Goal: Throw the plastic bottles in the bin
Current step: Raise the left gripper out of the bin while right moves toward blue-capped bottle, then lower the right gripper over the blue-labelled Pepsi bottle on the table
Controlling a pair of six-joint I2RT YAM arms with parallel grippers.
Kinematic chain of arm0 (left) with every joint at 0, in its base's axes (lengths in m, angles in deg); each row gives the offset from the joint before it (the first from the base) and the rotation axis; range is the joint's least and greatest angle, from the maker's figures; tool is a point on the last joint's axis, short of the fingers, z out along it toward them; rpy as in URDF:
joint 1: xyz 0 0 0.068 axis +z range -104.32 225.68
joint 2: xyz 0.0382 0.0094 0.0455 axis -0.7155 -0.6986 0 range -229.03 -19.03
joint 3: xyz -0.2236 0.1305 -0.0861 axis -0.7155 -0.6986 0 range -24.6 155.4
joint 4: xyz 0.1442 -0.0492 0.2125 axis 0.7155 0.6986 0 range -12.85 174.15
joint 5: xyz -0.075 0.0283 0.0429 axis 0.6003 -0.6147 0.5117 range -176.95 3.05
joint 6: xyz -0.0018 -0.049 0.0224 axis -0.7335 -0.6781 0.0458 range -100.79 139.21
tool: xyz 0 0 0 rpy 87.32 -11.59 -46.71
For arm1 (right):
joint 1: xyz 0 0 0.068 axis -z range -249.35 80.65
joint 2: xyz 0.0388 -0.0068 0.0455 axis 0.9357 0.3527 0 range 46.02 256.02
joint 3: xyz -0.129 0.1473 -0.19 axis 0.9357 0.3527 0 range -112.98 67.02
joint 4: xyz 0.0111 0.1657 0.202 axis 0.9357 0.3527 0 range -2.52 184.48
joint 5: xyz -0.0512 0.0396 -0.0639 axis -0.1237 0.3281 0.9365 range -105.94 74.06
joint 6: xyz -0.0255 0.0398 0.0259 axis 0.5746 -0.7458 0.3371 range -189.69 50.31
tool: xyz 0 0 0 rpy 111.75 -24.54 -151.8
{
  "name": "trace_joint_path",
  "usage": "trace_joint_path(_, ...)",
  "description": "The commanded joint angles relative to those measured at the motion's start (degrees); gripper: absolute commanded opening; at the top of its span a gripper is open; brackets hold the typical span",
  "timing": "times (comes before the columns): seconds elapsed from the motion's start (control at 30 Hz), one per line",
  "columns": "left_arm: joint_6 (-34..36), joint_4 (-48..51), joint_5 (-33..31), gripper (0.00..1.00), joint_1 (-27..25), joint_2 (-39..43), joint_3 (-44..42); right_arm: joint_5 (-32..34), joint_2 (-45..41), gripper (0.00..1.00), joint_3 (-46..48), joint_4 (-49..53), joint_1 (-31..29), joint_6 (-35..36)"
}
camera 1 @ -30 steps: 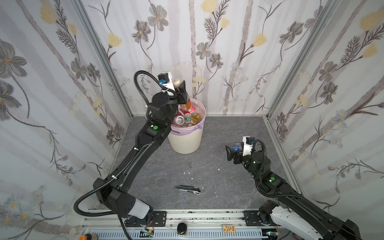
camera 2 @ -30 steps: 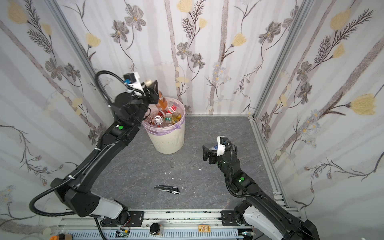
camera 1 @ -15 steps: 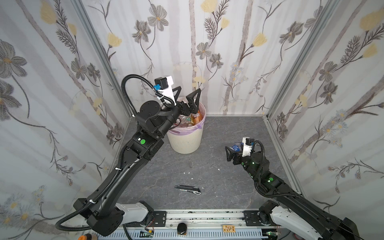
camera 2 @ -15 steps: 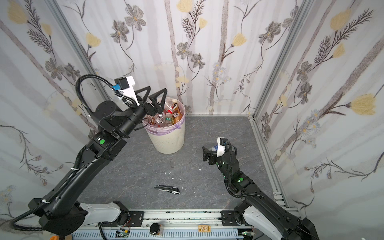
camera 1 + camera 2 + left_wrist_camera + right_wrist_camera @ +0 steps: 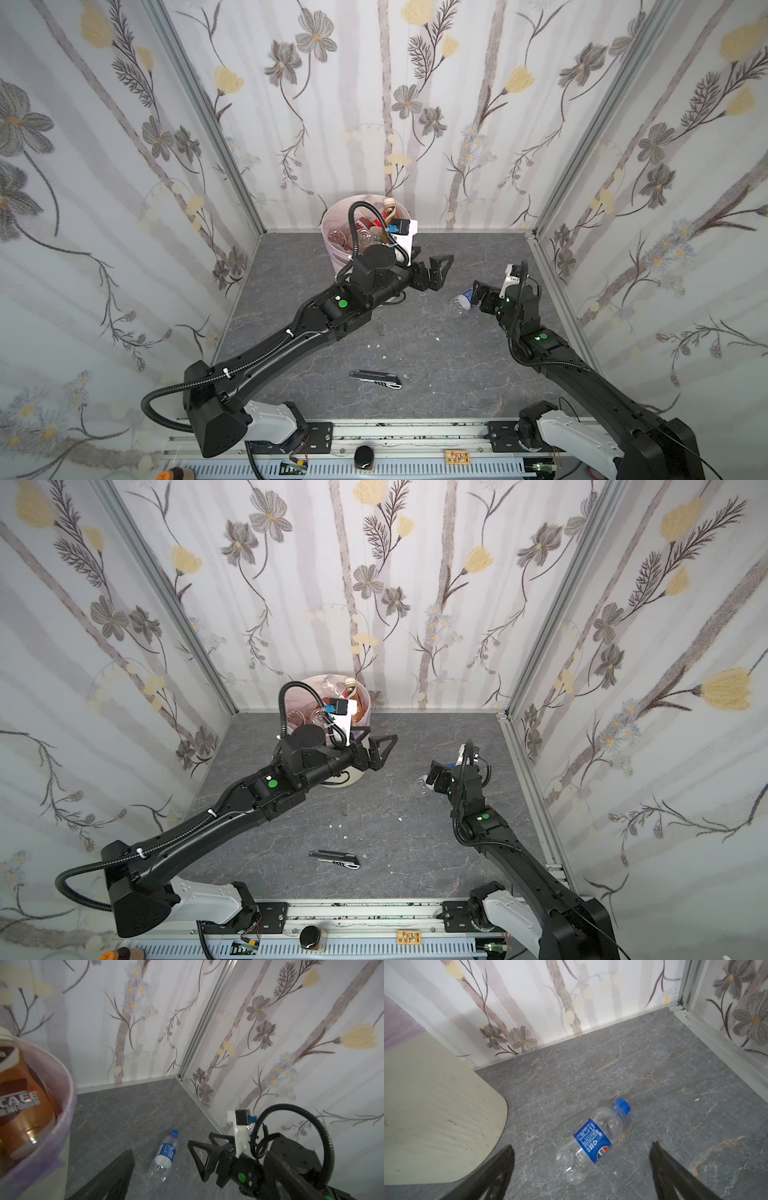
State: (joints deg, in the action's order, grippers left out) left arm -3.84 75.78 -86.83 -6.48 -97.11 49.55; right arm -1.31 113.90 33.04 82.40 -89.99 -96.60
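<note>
Cream-white bin (image 5: pixel 338 259), pink-lilac liner, stands at the tabletop's (image 5: pixel 457 365) back edge, left of middle. I see it piled to the rim with plastic bottles (image 5: pixel 365 237); an amber bottle (image 5: pixel 22 1105) leans against the liner. One clear bottle (image 5: pixel 593 1140), blue label and cap, lies on its side right of middle. Right gripper (image 5: pixel 581 1145) hangs over it, jaws wide, the bottle between them, touching neither as far as I can tell. Left gripper (image 5: pixel 376 742) sits beside the bin, jaws wide, empty.

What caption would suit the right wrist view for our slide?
Open right gripper facing a clear blue-capped bottle lying on the grey floor near the bin.
</note>
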Motion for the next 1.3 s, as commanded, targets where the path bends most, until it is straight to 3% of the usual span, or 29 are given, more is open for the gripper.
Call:
trace_joint_path(0.0,-3.62,-2.48,-1.67,1.00,-1.34,-1.23,-3.27,-3.91,2.63,1.00,-0.56,0.55,0.97,-4.11)
trace_joint_path(0.2,-6.64,-2.81,-3.96,1.00,-1.72,-1.79,-8.87,-8.26,11.26,1.00,-1.63,0.17,2.05,-5.98)
trace_joint_path(0.47,-9.19,-3.64,-2.49,1.00,-2.19,-1.86,-13.44,-9.53,23.08,1.00,-8.57,3.07,2.33,-4.53)
trace_joint_path(0.87,-8.86,-5.09,-4.33,1.00,-2.33,3.34,-17.62,-5.94,35.24,1.00,-16.10,9.57,1.88,-0.30)
trace_joint_path(1.27,-7.58,-5.56,-4.14,1.00,-2.41,3.84,-18.13,1.15,38.48,0.94,-20.52,17.23,-1.46,3.42)
